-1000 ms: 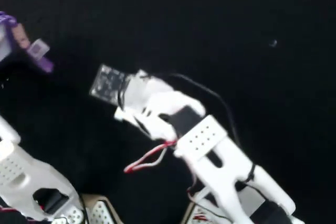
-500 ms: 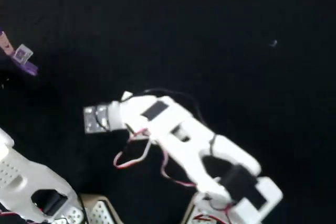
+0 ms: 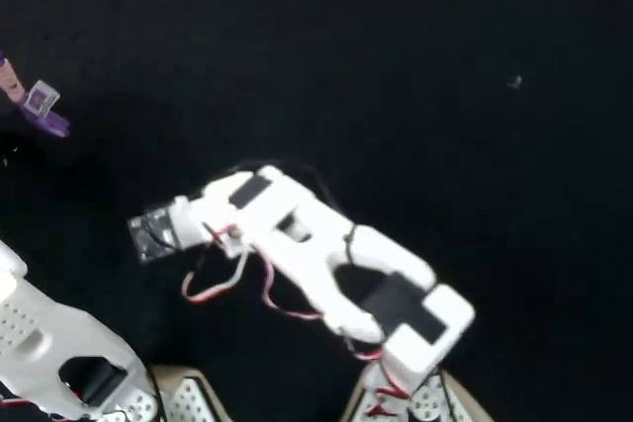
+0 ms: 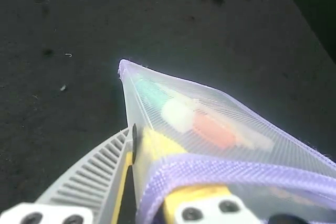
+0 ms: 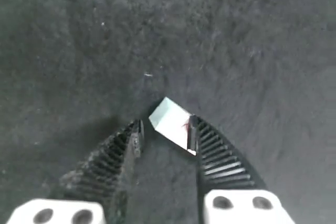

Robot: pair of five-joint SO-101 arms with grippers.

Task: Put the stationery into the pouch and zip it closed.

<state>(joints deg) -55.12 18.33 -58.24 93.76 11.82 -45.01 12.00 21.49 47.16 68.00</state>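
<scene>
Over at nine o'clock, right by the table's edge, the pouch point(image 4: 226, 145) is held up off the black table point(image 3: 445, 96). The left gripper point(image 4: 149, 153) has it by the purple-trimmed edge, jaws clamped on the mesh. Through the see-through side I can make out stationery already inside. A green piece point(image 4: 151, 92) lies deepest toward the corner, a white piece point(image 4: 177, 115) sits next to it, and an orange piece point(image 4: 212, 129) touches that one. So most of the loading looks done to me. Whether the zip along the purple band is open or drawn shut, I can't tell from this angle.

Moving outward, toward eight o'clock from the table's middle, the right gripper point(image 5: 164, 129) is low over the cloth, well apart from the pouch. Its jaws stand narrowly parted, and a small pale block point(image 5: 170, 124) sits between them. It touches one finger and stands apart from the other, so it is framed rather than gripped. I'd guess an eraser or something like it, though I can't be sure. It looks like a piece not yet packed.

My reading is that the job is well past halfway. What's left is closing on that block, carrying it across toward nine o'clock and dropping it through the pouch mouth. Then the zip has to be run shut. None of those steps shows as done.
</scene>
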